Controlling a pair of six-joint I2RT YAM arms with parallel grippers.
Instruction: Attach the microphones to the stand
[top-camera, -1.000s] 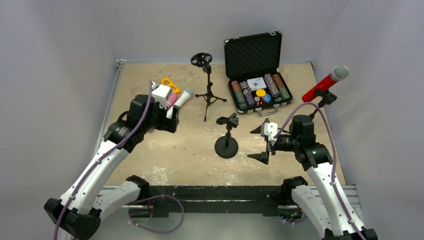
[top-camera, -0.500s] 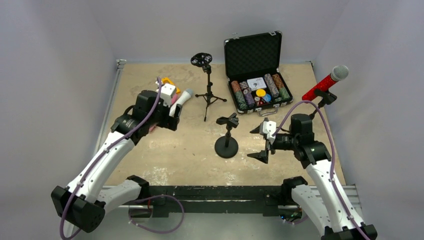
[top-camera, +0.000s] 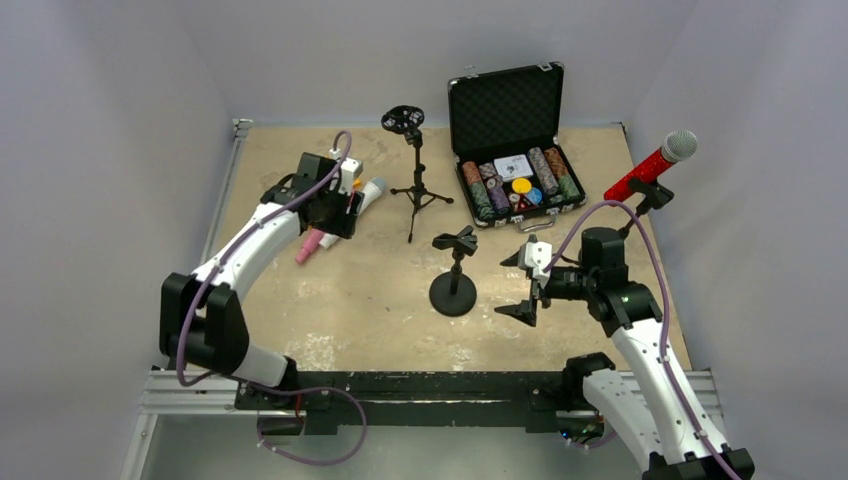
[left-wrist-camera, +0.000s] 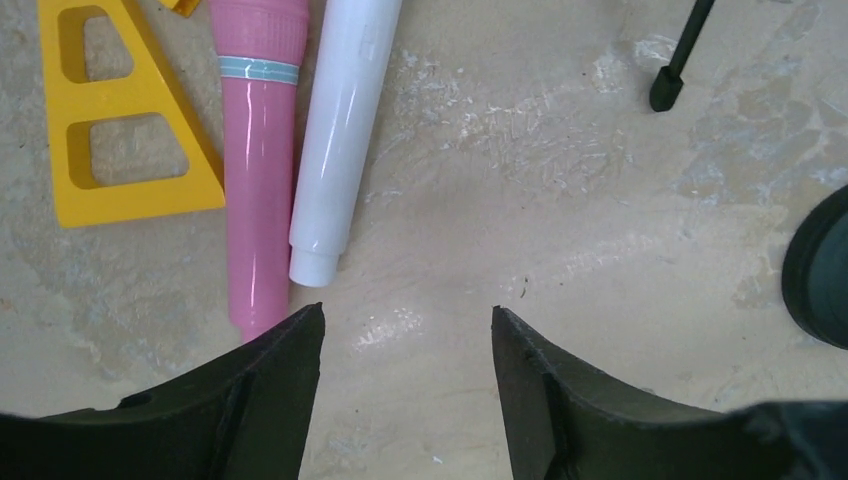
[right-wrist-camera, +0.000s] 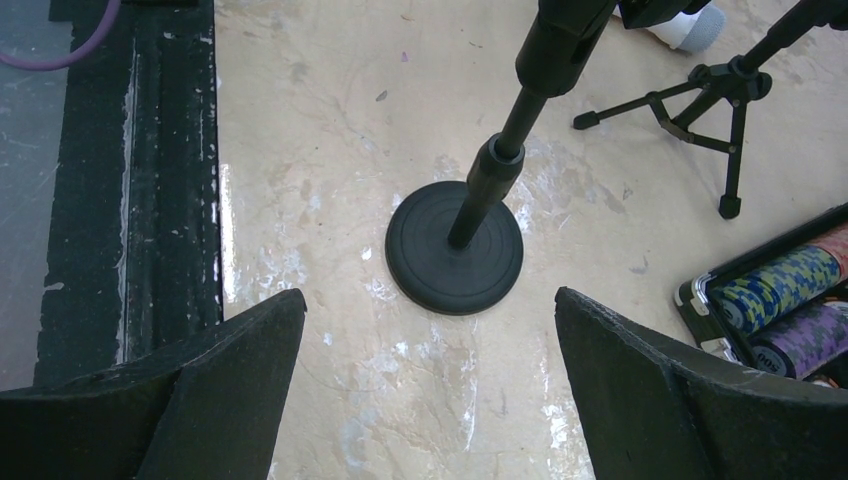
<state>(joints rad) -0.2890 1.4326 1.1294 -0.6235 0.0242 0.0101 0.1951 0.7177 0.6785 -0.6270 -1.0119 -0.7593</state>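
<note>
The pink microphone (left-wrist-camera: 255, 190) and white microphone (left-wrist-camera: 340, 130) lie side by side on the bench (left-wrist-camera: 560, 200) at its left rear, tail ends toward the left jaws. Expected handling: light, rigid, glossy round barrels, likely to roll or slip. Grip one unit across its mid-barrel. A yellow triangular piece (left-wrist-camera: 120, 130) lies just beside the pink unit. Left jaws: apart, holding nothing. The red microphone (top-camera: 650, 165) sits clipped in a stand at far right. Right jaws: wide apart, empty, facing the round-base stand (right-wrist-camera: 455, 250).
</note>
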